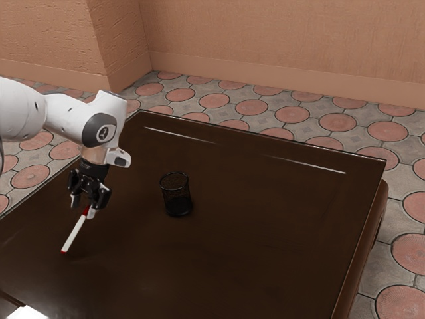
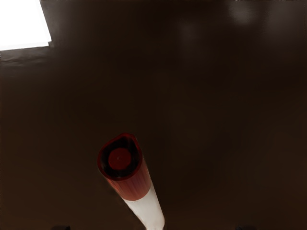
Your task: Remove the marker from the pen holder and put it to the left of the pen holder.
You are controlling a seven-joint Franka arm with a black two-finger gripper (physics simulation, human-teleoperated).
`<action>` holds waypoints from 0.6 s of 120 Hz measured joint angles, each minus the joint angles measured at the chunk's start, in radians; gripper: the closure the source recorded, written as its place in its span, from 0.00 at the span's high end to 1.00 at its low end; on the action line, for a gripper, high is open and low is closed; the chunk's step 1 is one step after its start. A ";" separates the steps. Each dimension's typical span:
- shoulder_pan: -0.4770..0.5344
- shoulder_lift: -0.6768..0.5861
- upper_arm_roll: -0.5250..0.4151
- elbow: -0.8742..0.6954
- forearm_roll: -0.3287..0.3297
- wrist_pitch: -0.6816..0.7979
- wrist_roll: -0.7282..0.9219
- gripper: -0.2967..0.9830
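Note:
My gripper [image 1: 83,208] is at the exterior view's left, its fingers apart, with the marker [image 1: 72,234] slanting down from between them. The marker is white with red ends. I cannot tell whether its lower end touches the table. In the wrist view the marker [image 2: 147,209] points its red end at the camera, between dark bits of the open gripper [image 2: 154,227] at the lower edge. The black mesh pen holder [image 1: 177,203] stands upright on the table, apart from marker and gripper, near the exterior view's middle.
The dark, glossy tabletop [image 1: 239,232] extends around the pen holder. A bright white patch [image 1: 28,313] lies at the exterior view's lower left, and a white patch [image 2: 21,24] is also in the wrist view. Tiled floor surrounds the table.

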 joint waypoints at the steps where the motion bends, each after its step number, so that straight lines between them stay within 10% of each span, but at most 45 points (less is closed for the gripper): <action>1: 0.000 -0.001 0.000 0.000 0.000 0.000 0.000 0.59; 72: 0.056 -0.291 -0.072 0.066 -0.188 0.178 0.006 0.76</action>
